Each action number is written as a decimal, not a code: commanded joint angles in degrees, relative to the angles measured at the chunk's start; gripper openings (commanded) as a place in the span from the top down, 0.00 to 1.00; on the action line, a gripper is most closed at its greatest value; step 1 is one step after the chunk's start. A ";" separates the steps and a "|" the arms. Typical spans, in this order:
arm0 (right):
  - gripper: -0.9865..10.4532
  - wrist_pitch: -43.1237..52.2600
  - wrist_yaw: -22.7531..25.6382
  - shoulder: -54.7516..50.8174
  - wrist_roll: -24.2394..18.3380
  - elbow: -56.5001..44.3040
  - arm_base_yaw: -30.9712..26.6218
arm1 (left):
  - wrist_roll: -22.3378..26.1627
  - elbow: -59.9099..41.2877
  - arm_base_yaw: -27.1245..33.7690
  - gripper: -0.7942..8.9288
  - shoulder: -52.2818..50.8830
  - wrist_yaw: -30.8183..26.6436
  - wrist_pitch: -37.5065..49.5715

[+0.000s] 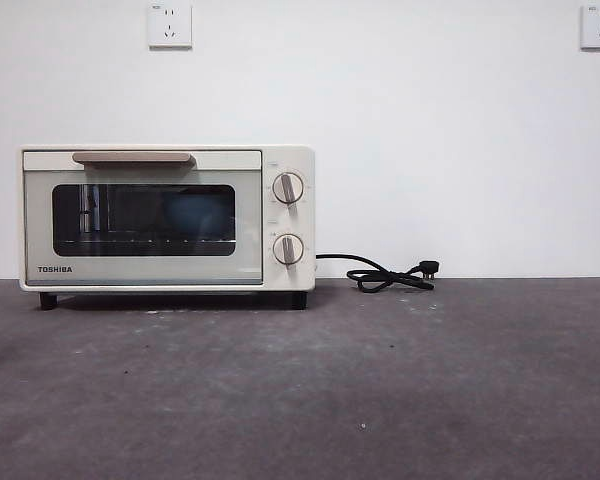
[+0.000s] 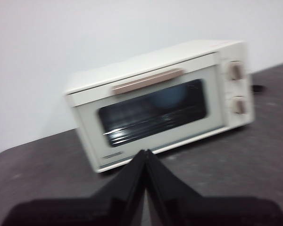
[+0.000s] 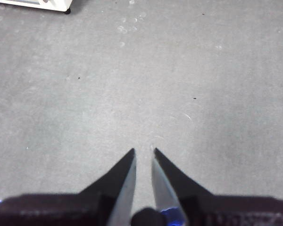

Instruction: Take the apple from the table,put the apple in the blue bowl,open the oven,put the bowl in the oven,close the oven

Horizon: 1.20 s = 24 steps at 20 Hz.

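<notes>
Both pairs of jaws are gripping nothing. On the left gripper (image 2: 145,153), the two black wedge-shaped jaws are pressing together at their tips, fully closed, and pointing toward the oven (image 2: 165,101) from a little way off. On the right gripper (image 3: 144,151), the jaws are tapering to sharp points with only a narrow slit showing between them, nearly closed, and hanging over a bare stretch of the surface (image 3: 179,70). Neither arm is showing in the front view.

That surface is spreading out flat, matte and dark grey, mottled with paler scuffs and a few tiny specks.

Farther back, the oven is standing on short black feet on the left part of the surface, close to the wall (image 1: 430,120). Its boxy cream-white shell is looking smooth, with softly rounded corners. The door is sitting shut, its dark glass window reflecting some light, and thin wire rack bars are showing through it. Behind the glass a rounded blue shape is glowing faintly, too dim to make out clearly. A tan bar handle is running along the top of the door, two round knobs with tan grips are stacked on the right panel, and the name TOSHIBA is printed at the lower left.

Beside the oven's right side, the black cord (image 1: 385,275) is lying in a loose coil, its plug resting on the surface.

Behind everything, the plain white wall is carrying two white sockets (image 1: 170,25).
</notes>
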 commanded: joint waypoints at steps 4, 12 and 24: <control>0.86 0.17 0.04 -0.07 0.63 -0.50 0.17 | -0.96 -5.33 -0.09 0.92 -5.99 -7.93 0.26; 0.86 0.15 0.04 -0.07 0.63 -0.50 0.17 | -3.89 -8.92 -0.09 0.92 -5.99 -7.37 -5.25; 0.86 0.15 0.04 -0.07 0.63 -0.50 0.17 | -11.65 -8.92 -0.13 0.92 -5.62 -7.41 -7.80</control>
